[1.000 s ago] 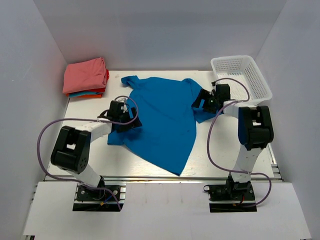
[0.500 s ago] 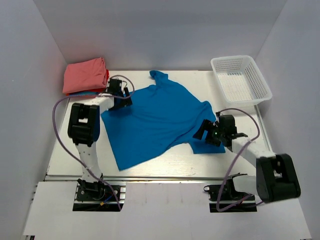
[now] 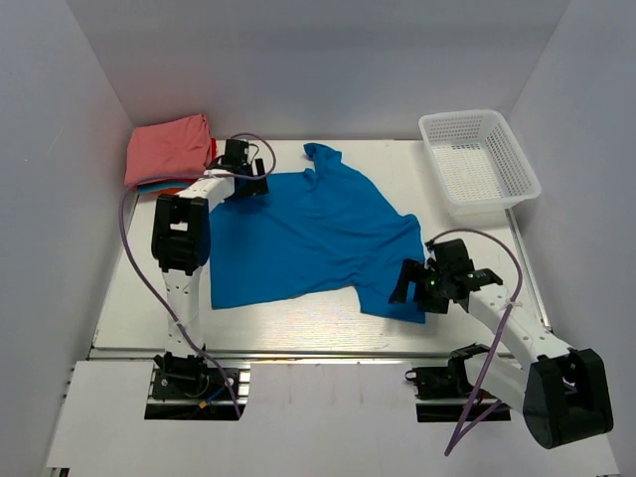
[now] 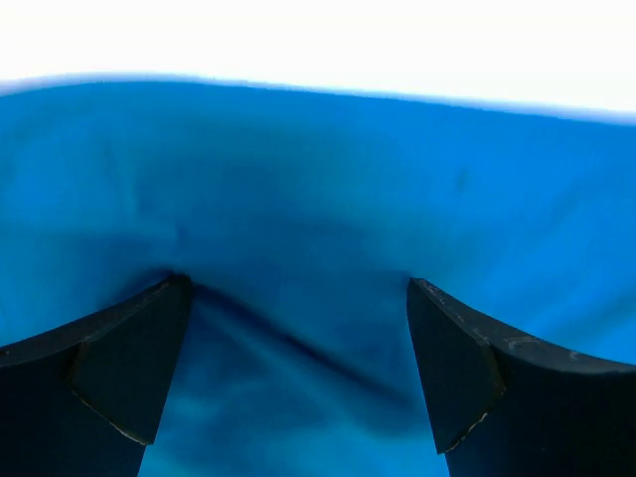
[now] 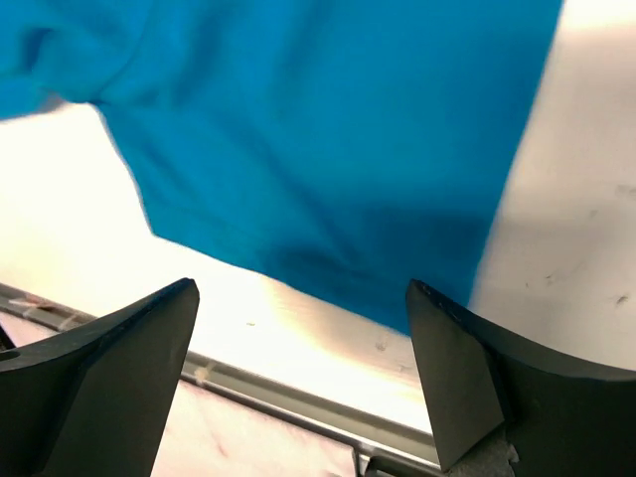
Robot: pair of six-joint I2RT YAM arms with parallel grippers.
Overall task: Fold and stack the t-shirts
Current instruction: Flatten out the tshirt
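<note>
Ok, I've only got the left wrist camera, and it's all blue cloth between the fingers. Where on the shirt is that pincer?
Observer: The left pincer is at the far left corner of the blue t-shirt, right beside the folded stack.
Operator: And the other arm?
Observer: The right pincer is open over the shirt's near right corner, close to the table's near edge.
Operator: Is the shirt folded at all?
Observer: No, it lies spread out, with the collar toward the right side.
</note>
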